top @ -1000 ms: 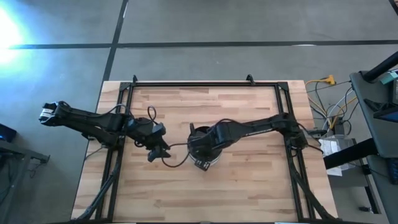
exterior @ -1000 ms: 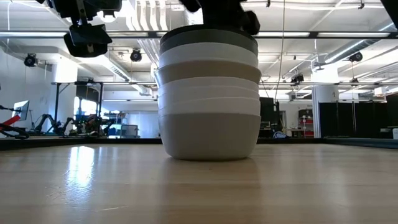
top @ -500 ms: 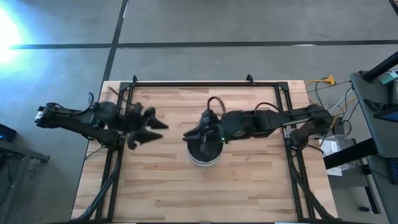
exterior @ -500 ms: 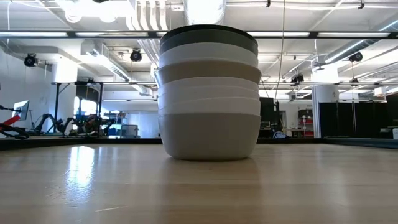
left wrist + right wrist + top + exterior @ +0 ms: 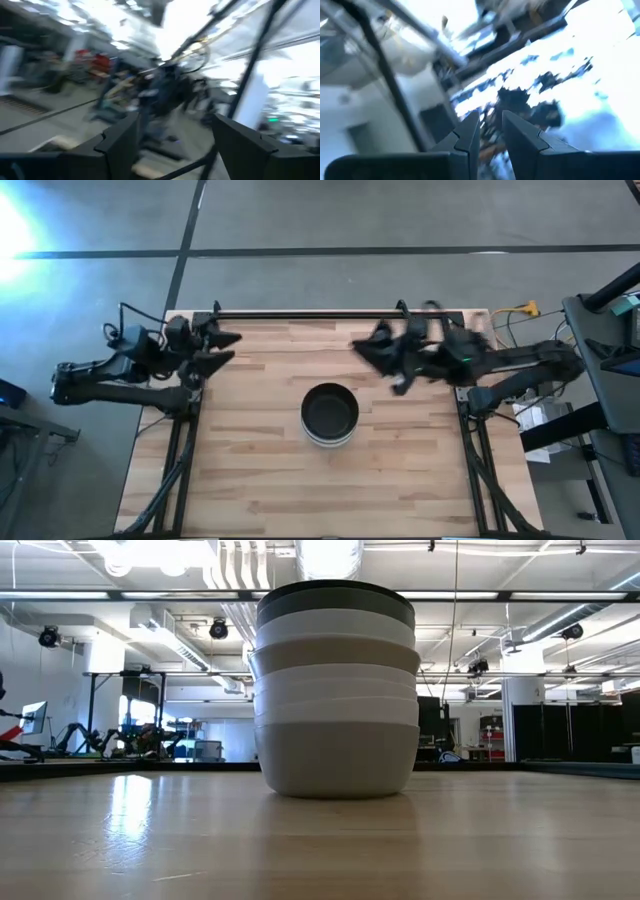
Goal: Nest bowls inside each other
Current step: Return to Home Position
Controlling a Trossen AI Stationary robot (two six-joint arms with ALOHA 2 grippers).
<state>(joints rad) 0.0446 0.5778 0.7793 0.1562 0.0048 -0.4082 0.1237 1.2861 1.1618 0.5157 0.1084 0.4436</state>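
Note:
The bowls stand nested in one stack (image 5: 330, 415) at the table's middle. In the low view the stack (image 5: 336, 690) shows a black bowl (image 5: 335, 587) on top, a dark grey one under it, then white and beige-grey ones. The lowest bowl (image 5: 336, 755) rests by its base on the wood. My left gripper (image 5: 228, 347) is raised near the far left corner, open (image 5: 172, 125), with nothing between its fingers. My right gripper (image 5: 362, 350) is raised over the far right part of the table. Its fingers (image 5: 491, 120) stand a narrow gap apart, with nothing between them.
A black frame rail (image 5: 330, 313) runs along the far edge, with side rails down the left and right. Bare wood (image 5: 260, 470) lies around the stack. Cables and equipment (image 5: 535, 380) sit beyond the right edge.
My right gripper has lifted off the top of the stack, moved toward the far right and tipped from pointing down to pointing upward. My left gripper has risen and drawn back toward the far left corner. The stack has stayed where it was.

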